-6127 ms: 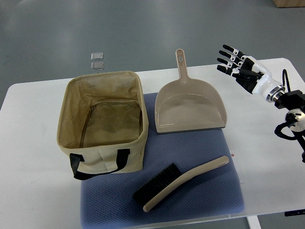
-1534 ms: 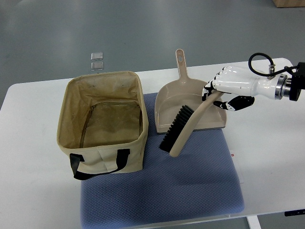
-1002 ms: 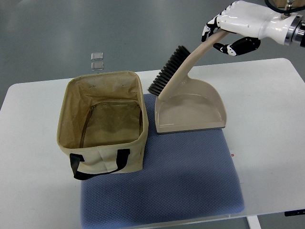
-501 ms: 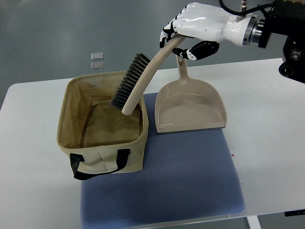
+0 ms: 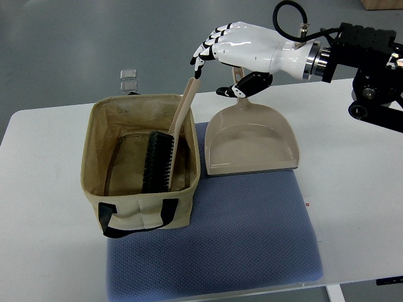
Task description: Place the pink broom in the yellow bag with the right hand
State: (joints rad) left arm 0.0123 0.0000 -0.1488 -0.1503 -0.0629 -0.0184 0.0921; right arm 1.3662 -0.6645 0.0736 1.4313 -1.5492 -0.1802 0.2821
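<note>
The broom (image 5: 165, 153) now stands in the bag (image 5: 142, 162), bristles down on the floor, its long axis running up and right so the handle tip leans over the far rim, just below the right hand (image 5: 230, 60). The fingers (image 5: 204, 51) are spread, released. Half a second ago they still gripped the handle above the bag.

Glossy white right hand (image 5: 242, 53), black fingertips, silver wrist ring, looping black cable.
</note>
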